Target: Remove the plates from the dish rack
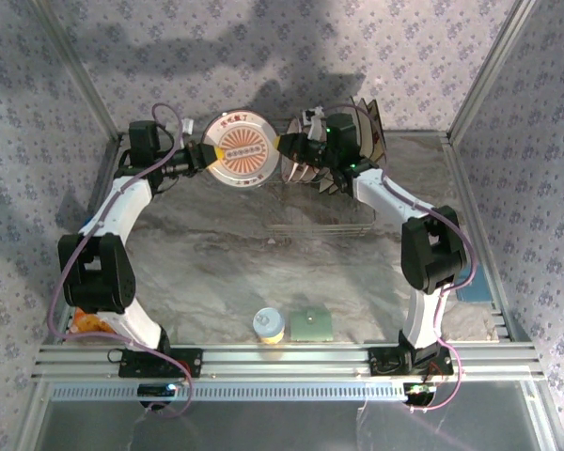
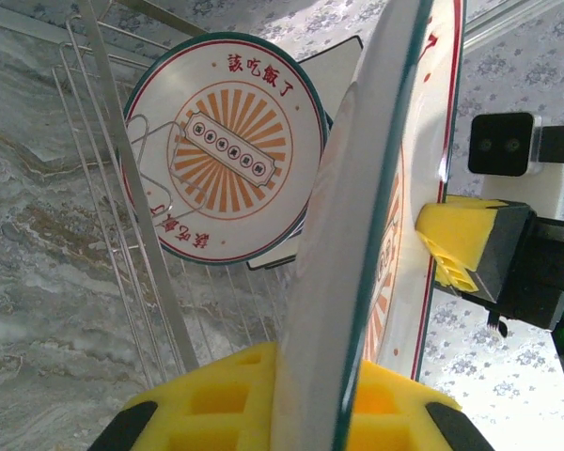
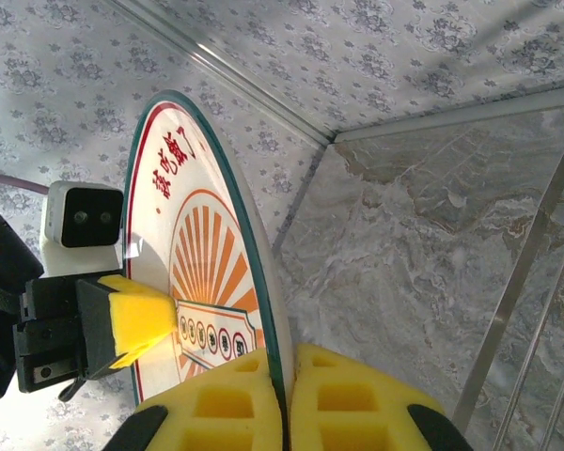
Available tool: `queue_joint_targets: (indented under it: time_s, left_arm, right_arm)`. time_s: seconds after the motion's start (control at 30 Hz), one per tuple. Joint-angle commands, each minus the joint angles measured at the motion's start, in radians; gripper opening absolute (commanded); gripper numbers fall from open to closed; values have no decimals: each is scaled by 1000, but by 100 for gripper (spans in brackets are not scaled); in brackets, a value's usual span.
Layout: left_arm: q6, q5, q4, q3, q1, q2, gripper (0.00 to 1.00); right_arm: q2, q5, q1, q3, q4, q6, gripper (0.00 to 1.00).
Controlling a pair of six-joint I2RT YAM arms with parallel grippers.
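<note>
- Marbled tabletop [image 1: 235,254] holds a small jar and a green pad up front; the action is at the back.
- Round plate [image 1: 242,150] hangs face-up between both arms, left gripper [image 1: 205,155] clamped on its left rim, right gripper [image 1: 284,144] pinching its right.
- To its right, dish rack [image 1: 359,222] holds more plates, nearer the right arm.

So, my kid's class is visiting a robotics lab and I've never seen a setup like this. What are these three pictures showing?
Two robot arms are bolted to the near edge of a marble-look table. The overhead picture comes from a fixed camera above and behind them; the other two come from cameras on each wrist. Both arms grip one round plate by opposite edges: the left tool and the right tool, each with yellow fingers shut on its rim. To its right is a wire dish rack with more plates. Near the front lie a small jar and a green pad.
</note>
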Motion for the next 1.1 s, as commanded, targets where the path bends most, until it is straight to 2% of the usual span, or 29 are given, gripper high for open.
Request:
queue_joint_targets:
  time_s: [0.0, 0.2, 0.33, 0.47, 0.6, 0.8, 0.9, 1.07]
  left_arm:
    - [31, 16, 49, 3, -6, -5, 0]
    - [-13, -23, 77, -5, 12, -14, 0]
    - [-36, -55, 94, -7, 38, -29, 0]
    - [-54, -140, 100, -18, 63, -52, 0]
    - [-108, -263, 160, -67, 99, -80, 0]
    - [-215, -531, 331, -223, 141, -129, 0]
    - [-293, -641, 436, -292, 159, -121, 0]
    - [-357, -810, 518, -335, 185, -83, 0]
  right_arm:
    - [4, 8, 7, 63, -11, 11, 6]
    - [-3, 57, 7, 136, -195, -90, 71]
    - [-5, 159, 7, 274, -466, -243, 100]
    - [10, 315, -12, 463, -792, -393, 100]
    - [1, 534, -59, 597, -1025, -478, 100]
    - [-119, 711, -134, 532, -1086, -539, 100]
    - [-173, 749, -158, 477, -1085, -552, 100]
    - [-237, 764, -185, 403, -1081, -565, 100]
